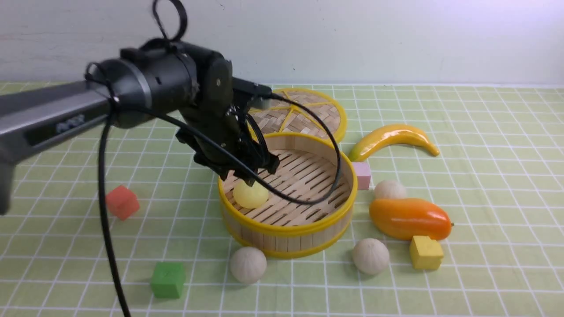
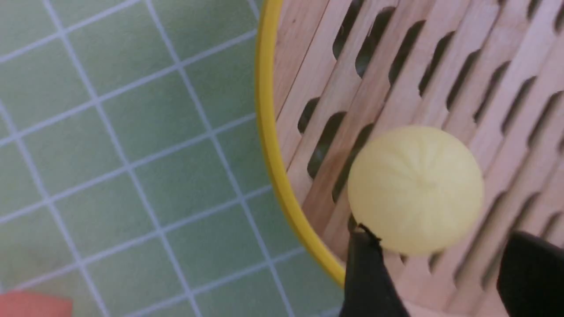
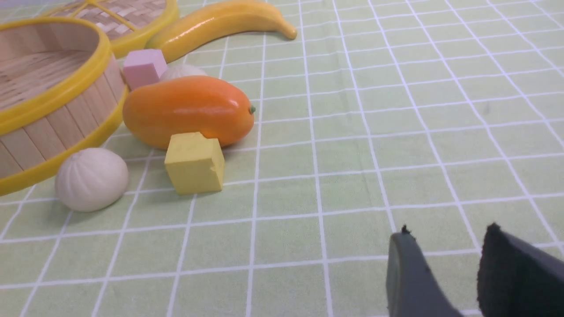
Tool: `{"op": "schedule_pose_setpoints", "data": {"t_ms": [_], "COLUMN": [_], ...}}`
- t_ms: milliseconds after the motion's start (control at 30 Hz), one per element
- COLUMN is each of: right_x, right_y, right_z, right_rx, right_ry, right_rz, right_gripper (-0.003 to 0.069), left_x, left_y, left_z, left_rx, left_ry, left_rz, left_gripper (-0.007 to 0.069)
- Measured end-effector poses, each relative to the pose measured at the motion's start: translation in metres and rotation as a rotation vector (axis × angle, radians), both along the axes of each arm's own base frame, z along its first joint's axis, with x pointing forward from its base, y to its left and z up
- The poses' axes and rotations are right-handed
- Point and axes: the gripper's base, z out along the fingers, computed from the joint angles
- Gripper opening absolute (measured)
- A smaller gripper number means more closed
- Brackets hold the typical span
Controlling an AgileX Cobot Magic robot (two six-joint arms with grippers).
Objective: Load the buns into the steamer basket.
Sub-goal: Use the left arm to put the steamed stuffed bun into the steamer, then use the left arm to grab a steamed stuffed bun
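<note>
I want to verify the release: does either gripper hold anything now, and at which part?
Nothing is held. The left gripper stands open above the yellow bun, which lies on the steamer basket floor. The right gripper is open and empty.

This looks like a robotics lab's test bench, not a real kitchen. A black robot arm (image 1: 53, 119) trailing loose cables (image 1: 103, 198) reaches in from the left of the frame over a worktop (image 1: 44, 273) dressed in a pale green checked cloth (image 1: 484, 132). A bare white wall (image 1: 396, 39) runs across the top. The things laid out are props: a glossy toy banana (image 1: 392, 138) at upper right, a shiny orange mango (image 1: 410, 218) at right, and a red cube (image 1: 122, 201), green cube (image 1: 168, 279), yellow cube (image 1: 425, 252) and pink cube (image 1: 362, 175). These lie scattered around a bamboo steamer basket (image 1: 286, 224) at centre, its woven lid (image 1: 308, 110) just above it.
</note>
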Motion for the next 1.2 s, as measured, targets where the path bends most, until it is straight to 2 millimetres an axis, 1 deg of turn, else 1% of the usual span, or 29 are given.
{"op": "schedule_pose_setpoints", "data": {"t_ms": [33, 67, 100, 133, 167, 233, 267, 300, 333, 367, 400, 433, 467, 533, 567, 600, 633, 700, 767, 800, 833, 867, 967, 1133, 1200], "right_x": [0.0, 0.0, 0.0, 0.0, 0.0, 0.0, 0.0, 0.0, 0.0, 0.0, 0.0, 0.0, 0.0, 0.0, 0.0, 0.0, 0.0, 0.0, 0.0, 0.0, 0.0, 0.0, 0.0, 0.0, 0.0], "right_y": [0.0, 0.0, 0.0, 0.0, 0.0, 0.0, 0.0, 0.0, 0.0, 0.0, 0.0, 0.0, 0.0, 0.0, 0.0, 0.0, 0.0, 0.0, 0.0, 0.0, 0.0, 0.0, 0.0, 0.0, 0.0], "right_z": [0.0, 0.0, 0.0, 0.0, 0.0, 0.0, 0.0, 0.0, 0.0, 0.0, 0.0, 0.0, 0.0, 0.0, 0.0, 0.0, 0.0, 0.0, 0.0, 0.0, 0.0, 0.0, 0.0, 0.0, 0.0], "right_rx": [0.0, 0.0, 0.0, 0.0, 0.0, 0.0, 0.0, 0.0, 0.0, 0.0, 0.0, 0.0, 0.0, 0.0, 0.0, 0.0, 0.0, 0.0, 0.0, 0.0, 0.0, 0.0, 0.0, 0.0, 0.0], "right_ry": [0.0, 0.0, 0.0, 0.0, 0.0, 0.0, 0.0, 0.0, 0.0, 0.0, 0.0, 0.0, 0.0, 0.0, 0.0, 0.0, 0.0, 0.0, 0.0, 0.0, 0.0, 0.0, 0.0, 0.0, 0.0], "right_rz": [0.0, 0.0, 0.0, 0.0, 0.0, 0.0, 0.0, 0.0, 0.0, 0.0, 0.0, 0.0, 0.0, 0.0, 0.0, 0.0, 0.0, 0.0, 0.0, 0.0, 0.0, 0.0, 0.0, 0.0, 0.0], "right_gripper": [0.0241, 0.0241, 0.0241, 0.0241, 0.0241, 0.0241, 0.0241, 0.0241, 0.0241, 0.0241, 0.0241, 0.0241, 0.0241, 0.0241, 0.0241, 0.0241, 0.0241, 0.0241, 0.0241, 0.0241, 0.0241, 0.0241, 0.0241, 0.0241, 0.0241], "left_x": [-0.01, -0.012, -0.028, -0.04, -0.055, -0.076, -0.075, -0.084, -0.089, -0.093, -0.094, -0.096, -0.096, -0.095, -0.094, -0.094, -0.094, -0.096, -0.096, -0.094, -0.094, -0.092, -0.09, -0.087, -0.085], "left_y": [0.004, 0.005, 0.012, 0.017, 0.022, 0.029, 0.028, 0.029, 0.029, 0.028, 0.028, 0.026, 0.024, 0.019, 0.016, 0.015, 0.011, 0.0, -0.002, -0.003, -0.003, -0.002, -0.001, -0.005, -0.007], "left_z": [0.015, 0.017, 0.032, 0.036, 0.035, 0.019, 0.019, 0.003, -0.007, -0.019, -0.022, -0.03, -0.034, -0.04, -0.041, -0.041, -0.043, -0.044, -0.044, -0.043, -0.043, -0.043, -0.047, -0.06, -0.068], "left_rx": [-0.019, -0.023, -0.048, -0.065, -0.072, -0.082, -0.088, -0.105, -0.118, -0.133, -0.132, -0.147, -0.152, -0.157, -0.156, -0.156, -0.152, -0.134, -0.128, -0.125, -0.124, -0.116, -0.098, -0.076, -0.067], "left_ry": [-0.011, -0.013, -0.022, -0.013, 0.012, 0.073, 0.071, 0.107, 0.13, 0.155, 0.164, 0.191, 0.202, 0.198, 0.185, 0.181, 0.165, 0.114, 0.101, 0.071, 0.071, 0.056, 0.056, 0.078, 0.089], "left_rz": [0.014, 0.016, 0.026, 0.028, 0.027, 0.015, 0.013, 0.0, -0.012, -0.026, -0.028, -0.048, -0.061, -0.084, -0.096, -0.1, -0.115, -0.156, -0.158, -0.142, -0.141, -0.129, -0.129, -0.139, -0.143], "left_gripper": [0.0379, 0.0371, 0.0333, 0.0289, 0.0218, 0.0124, 0.0114, 0.0055, 0.0024, 0.0001, 0.0, -0.0006, -0.0001, 0.0034, 0.006, 0.0065, 0.0094, 0.0185, 0.0211, 0.0262, 0.0262, 0.0286, 0.0293, 0.0294, 0.0291]}}
